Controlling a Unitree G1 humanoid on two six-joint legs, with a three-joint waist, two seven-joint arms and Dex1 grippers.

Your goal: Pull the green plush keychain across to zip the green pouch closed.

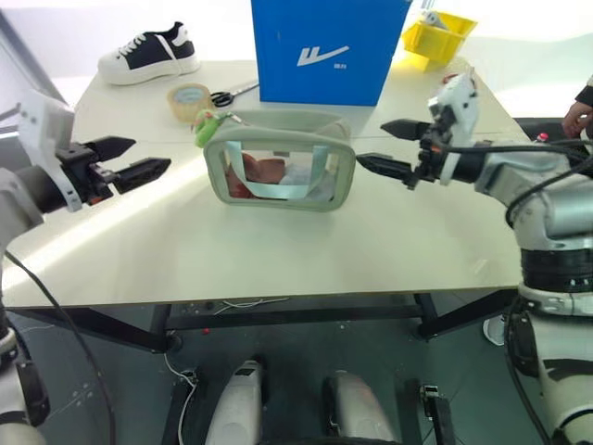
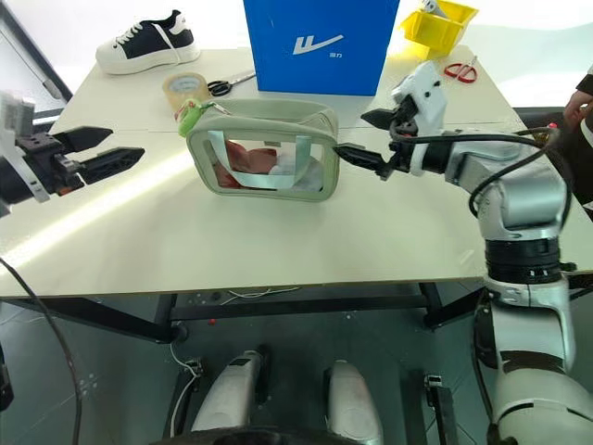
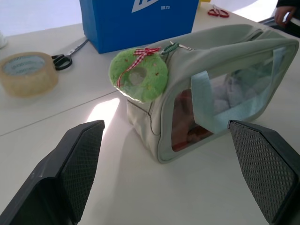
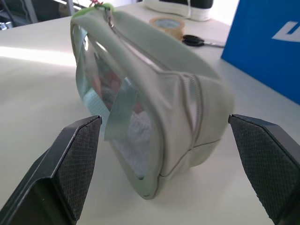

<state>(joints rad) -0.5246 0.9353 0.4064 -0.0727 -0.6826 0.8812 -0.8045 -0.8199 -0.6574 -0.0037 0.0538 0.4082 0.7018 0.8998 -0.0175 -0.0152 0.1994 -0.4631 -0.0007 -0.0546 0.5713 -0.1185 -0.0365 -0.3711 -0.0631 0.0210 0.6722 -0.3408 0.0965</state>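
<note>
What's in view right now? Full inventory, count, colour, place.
pale sage-green fabric pouch with clear window: 1, sage green, table centre, standing between the two grippers
fuzzy lime-green plush keychain: 1, lime green with a red-checked bow, hanging at the pouch's left end
tall blue box: 1, blue with a white logo, behind the pouch
clear tape roll: 1, tan, left of the box
black-handled scissors: 1, black, beside the tape roll
black and white sneaker: 1, far left of the table
yellow bin: 1, yellow, far right
red-handled scissors: 1, red, by the bin
white table: 1, white
person's hand: 1, right edge
left gripper: open, left of the pouch, apart
right gripper: open, at the pouch's right end
</note>
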